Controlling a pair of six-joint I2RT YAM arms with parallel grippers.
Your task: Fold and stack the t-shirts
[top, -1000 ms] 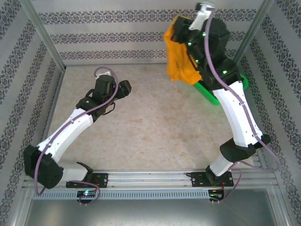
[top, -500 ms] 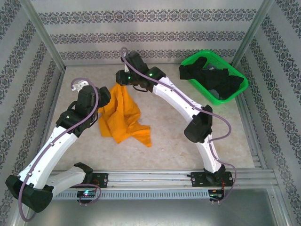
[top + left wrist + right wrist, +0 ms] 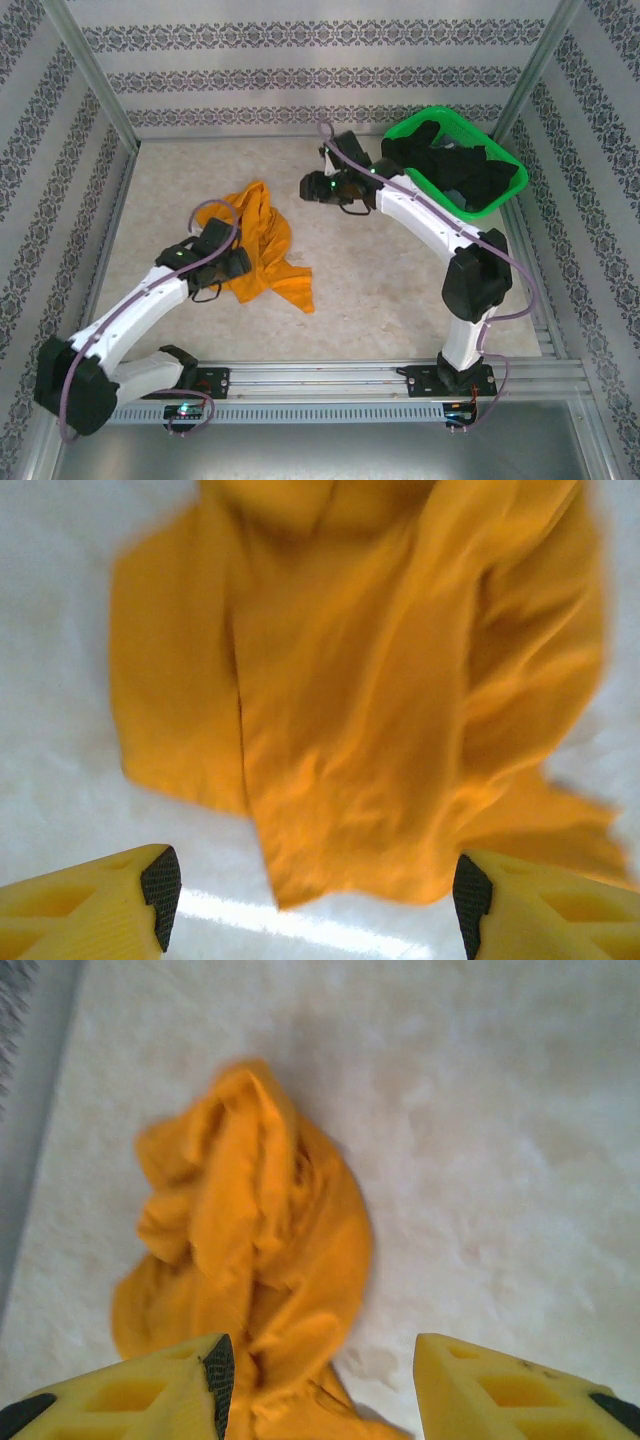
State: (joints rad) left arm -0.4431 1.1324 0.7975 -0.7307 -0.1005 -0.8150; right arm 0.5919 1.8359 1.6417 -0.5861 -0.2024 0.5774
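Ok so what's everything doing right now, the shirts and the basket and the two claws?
orange t-shirt: crumpled in a heap on the table, not folded, not held.
black t-shirts: bunched up in the basket, not folded.
green basket: upright, holding the black t-shirts.
left claw: open, empty, just over the orange t-shirt.
right claw: open, empty, off to one side of the orange t-shirt.

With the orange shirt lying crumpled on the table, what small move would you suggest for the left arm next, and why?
Probably lower the left gripper onto the orange shirt and pinch its near edge: the jaws are open with bunched cloth ahead, and the right gripper is open, so nothing holds the shirt for spreading.
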